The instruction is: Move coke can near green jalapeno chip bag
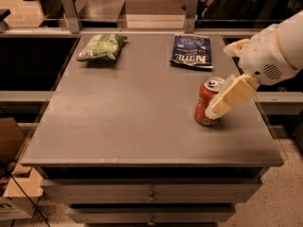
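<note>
On table (pixel 118 126) R side, nr front edge: coke can (pixel 204 103) upright, gripper (pixel 217 109) against its R flank; jaws apart, not clamped. Green jalapeno chip bag (pixel 102 46) at table far-L corner, dark blue bag (pixel 191 51) far-R.

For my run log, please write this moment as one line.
gripper: at coke can, right part of table | coke can: standing | green jalapeno chip bag: far left corner | blue bag: behind can
</note>
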Controlling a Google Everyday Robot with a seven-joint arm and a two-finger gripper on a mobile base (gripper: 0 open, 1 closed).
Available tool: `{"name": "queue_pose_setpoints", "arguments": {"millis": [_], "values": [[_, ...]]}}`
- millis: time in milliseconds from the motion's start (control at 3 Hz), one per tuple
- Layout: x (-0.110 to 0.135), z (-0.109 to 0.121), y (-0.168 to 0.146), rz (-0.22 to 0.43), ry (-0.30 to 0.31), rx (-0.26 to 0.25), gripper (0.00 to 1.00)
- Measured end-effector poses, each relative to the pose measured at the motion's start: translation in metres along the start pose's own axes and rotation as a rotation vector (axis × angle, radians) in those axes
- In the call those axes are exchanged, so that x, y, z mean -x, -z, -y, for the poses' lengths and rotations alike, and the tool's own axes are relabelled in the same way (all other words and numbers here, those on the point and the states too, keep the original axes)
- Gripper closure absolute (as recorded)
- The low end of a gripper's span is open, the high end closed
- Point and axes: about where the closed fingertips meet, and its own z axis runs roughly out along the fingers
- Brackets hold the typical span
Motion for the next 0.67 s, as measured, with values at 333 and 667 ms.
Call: {"name": "queue_pose_setpoints", "arguments": {"millis": [333, 667], "values": [[-0.019, -0.001, -0.031, -0.013, -0.044, 0.043, 0.0], [-0.032, -0.005, -0.055, -0.018, -0.078, 0.08, 0.15]]}}
